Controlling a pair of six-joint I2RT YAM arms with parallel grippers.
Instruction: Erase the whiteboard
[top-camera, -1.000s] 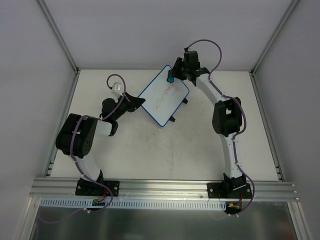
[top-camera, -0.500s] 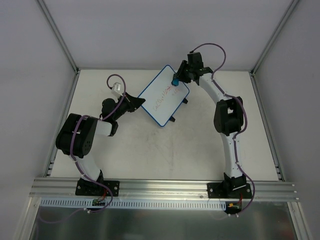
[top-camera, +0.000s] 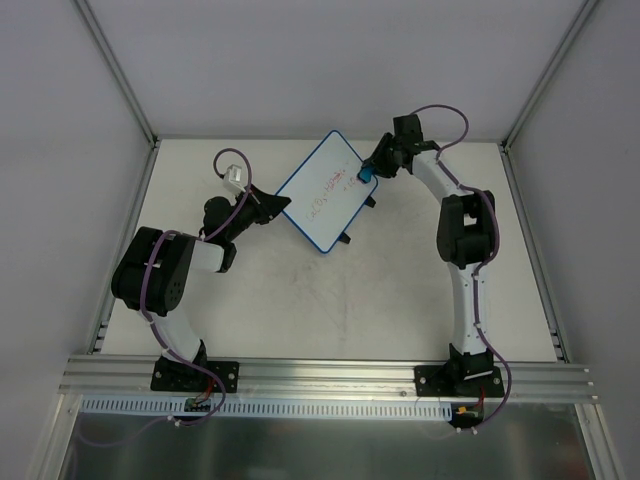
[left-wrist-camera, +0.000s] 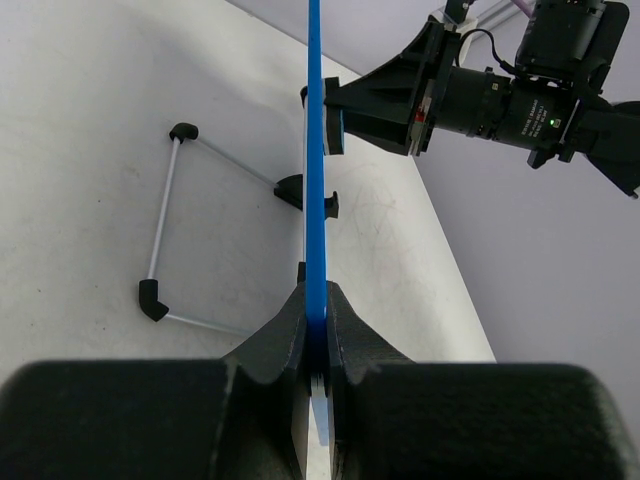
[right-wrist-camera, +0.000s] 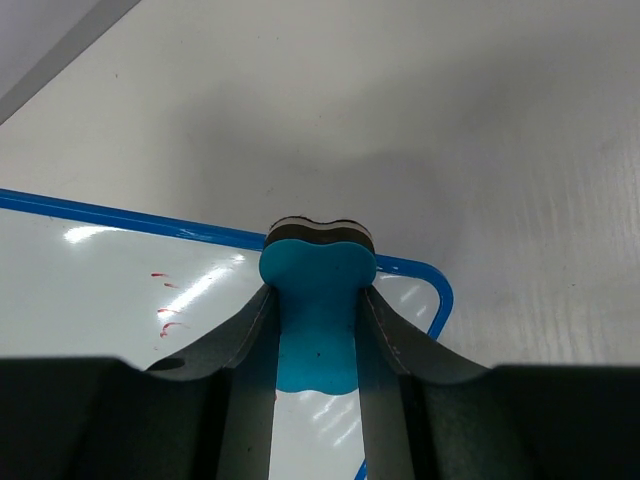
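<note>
The whiteboard (top-camera: 325, 190), white with a thin blue rim, lies tilted at the table's back centre. Red scribbles (top-camera: 322, 198) mark its middle; a few also show in the right wrist view (right-wrist-camera: 168, 312). My left gripper (top-camera: 280, 205) is shut on the board's left edge, seen edge-on in the left wrist view (left-wrist-camera: 316, 180). My right gripper (top-camera: 368, 172) is shut on the small blue eraser (right-wrist-camera: 317, 300) and holds it on the board's right corner (right-wrist-camera: 435, 290). The eraser also shows in the left wrist view (left-wrist-camera: 332, 130).
A thin wire stand with black feet (left-wrist-camera: 165, 220) lies on the table beneath the board. Two black tabs (top-camera: 347, 238) stick out from the board's lower right edge. Grey walls and metal frame posts (top-camera: 115, 70) close in the table.
My right gripper has slid the eraser from the board's upper part down and right to its right corner. The left gripper and the board have not moved.
</note>
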